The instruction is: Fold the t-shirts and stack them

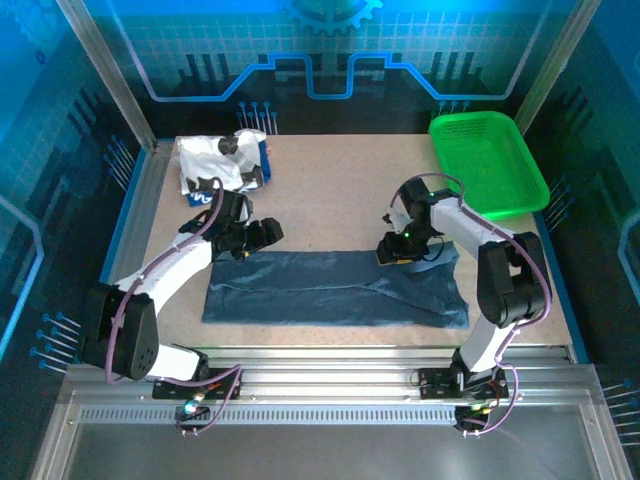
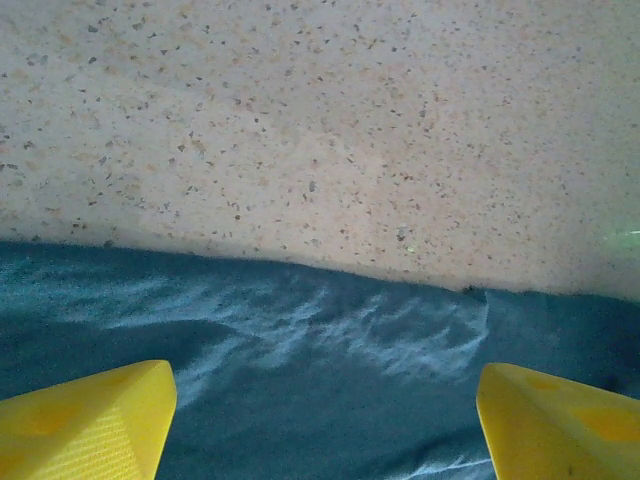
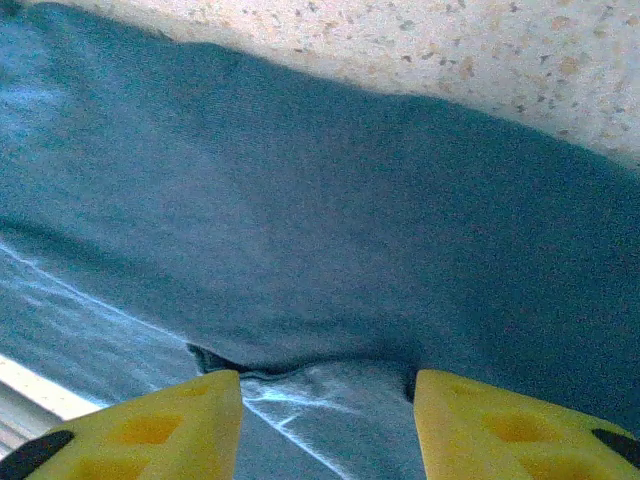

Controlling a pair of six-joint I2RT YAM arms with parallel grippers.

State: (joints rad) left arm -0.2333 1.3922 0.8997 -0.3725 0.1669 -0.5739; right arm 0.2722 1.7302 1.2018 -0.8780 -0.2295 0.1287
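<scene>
The large slate-blue cloth t-shirt (image 1: 330,290) lies spread on the speckled worktop (image 1: 340,180), with the crumpled white printed t-shirt (image 1: 215,160) at the far left corner. The left claw (image 2: 325,400) hangs released over the blue shirt's far edge. The right claw (image 3: 328,400) straddles a bunched fold, but it does not grip it yet.

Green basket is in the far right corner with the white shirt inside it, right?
No. The green basket sits in the far right corner, but the white shirt lies on the table at the far left, as the top view shows.
</scene>
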